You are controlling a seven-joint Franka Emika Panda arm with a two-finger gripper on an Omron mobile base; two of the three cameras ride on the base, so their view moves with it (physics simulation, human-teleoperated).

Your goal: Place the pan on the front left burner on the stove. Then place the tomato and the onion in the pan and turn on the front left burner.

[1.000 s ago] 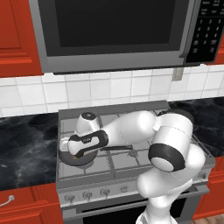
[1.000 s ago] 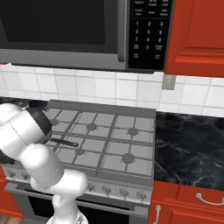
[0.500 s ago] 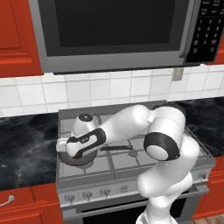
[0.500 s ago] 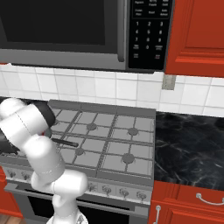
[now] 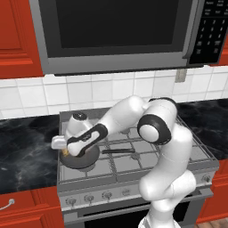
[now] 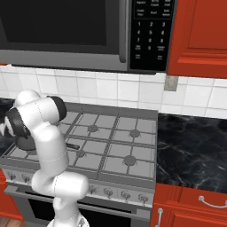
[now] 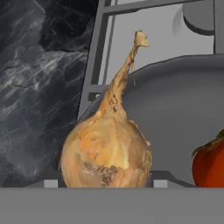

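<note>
Hand view: one onion [image 7: 106, 158] clamped in claw, one tomato [image 7: 211, 165] in one pan [image 7: 175, 105].

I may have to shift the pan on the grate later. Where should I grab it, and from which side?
Best the long thin handle of the pan: it lies flat over the grate of the stove, pointing toward the stove's middle, clear of the tomato in the pan. Come down from above, jaws across its width; the low rim looks harder to pinch.
</note>
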